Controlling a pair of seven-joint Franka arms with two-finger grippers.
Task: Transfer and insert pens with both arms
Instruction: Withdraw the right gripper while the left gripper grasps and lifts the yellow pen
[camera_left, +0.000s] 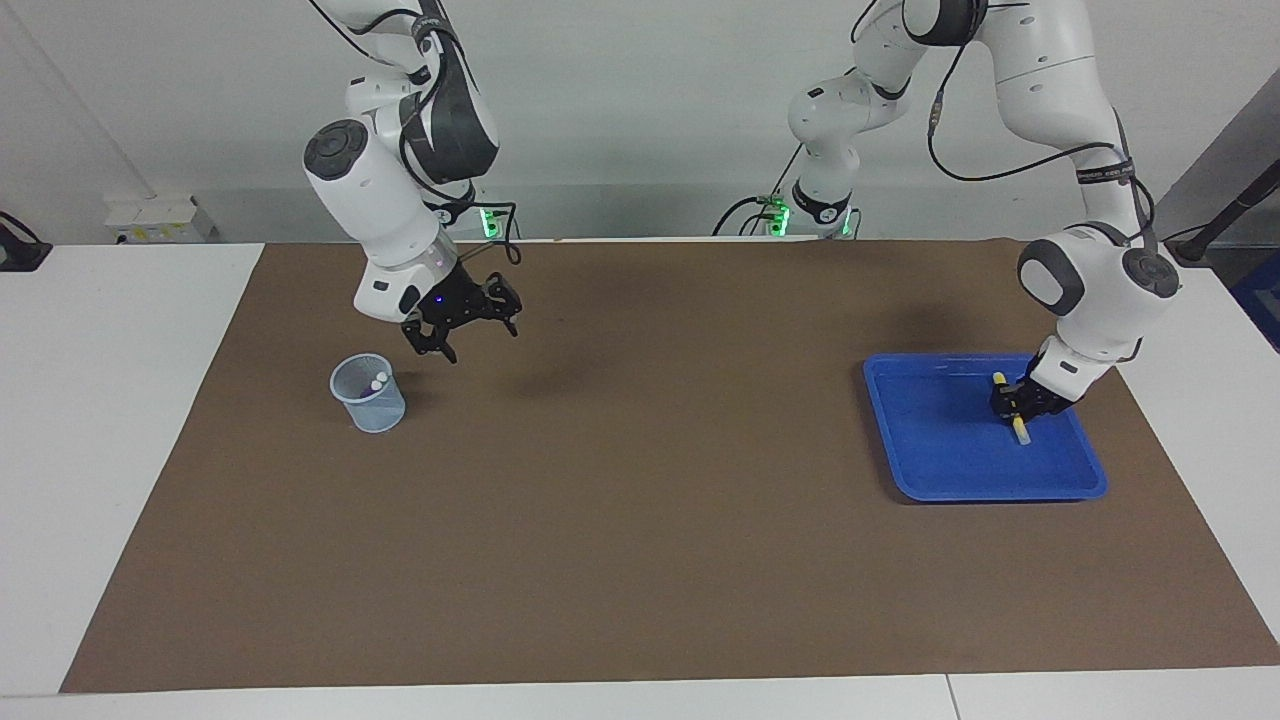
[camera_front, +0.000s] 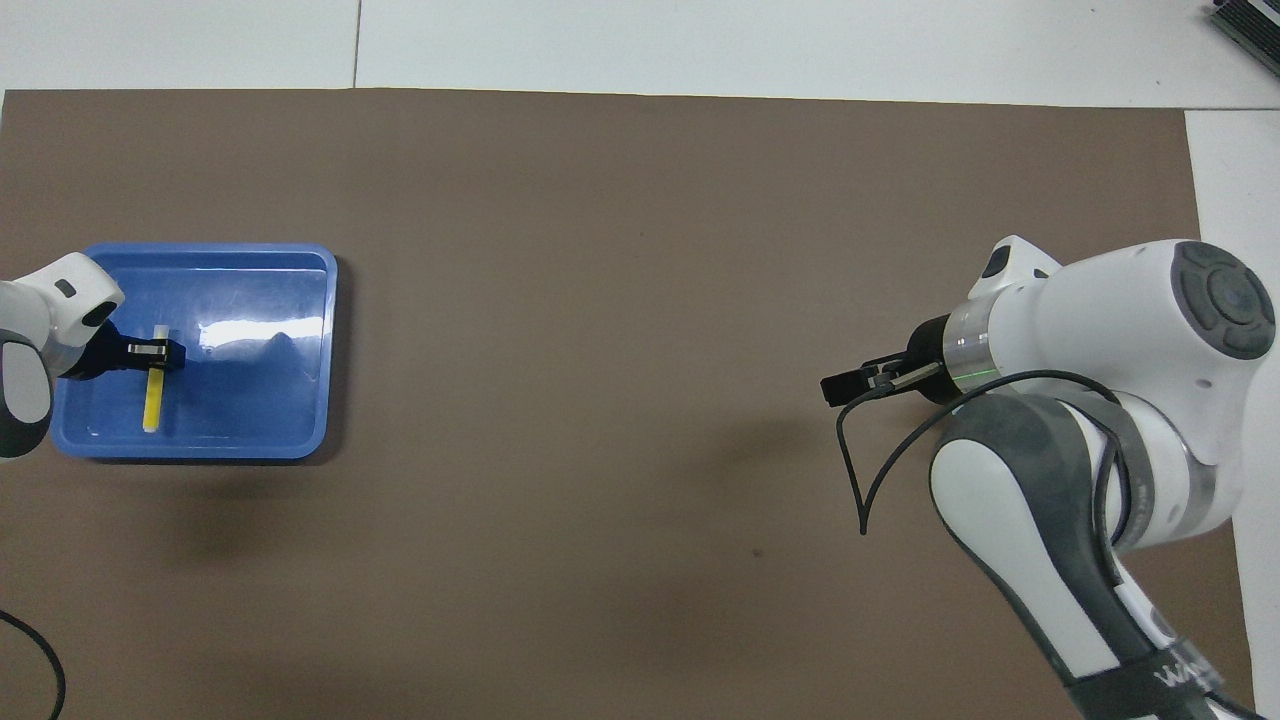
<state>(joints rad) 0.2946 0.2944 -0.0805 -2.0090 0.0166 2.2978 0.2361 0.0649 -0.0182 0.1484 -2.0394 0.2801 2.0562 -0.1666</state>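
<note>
While the counter (camera_left: 640, 560) lies mostly bare, the blue tray (camera_left: 940, 470) at the left arm's end has one yellow pen (camera_left: 1018, 428), clamped by the left gripper (camera_left: 1012, 402). Two pens already stand in the clear cup (camera_left: 370, 395); the right gripper (camera_left: 465, 325), open and empty, hangs over the mat beside it.

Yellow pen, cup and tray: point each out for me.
yellow pen (camera_front: 152, 408): overhead view, on its yellow barrel.
cup (camera_left: 372, 405): facing view, on its clear side wall.
blue tray (camera_left: 940, 470): facing view, on its bare floor.
</note>
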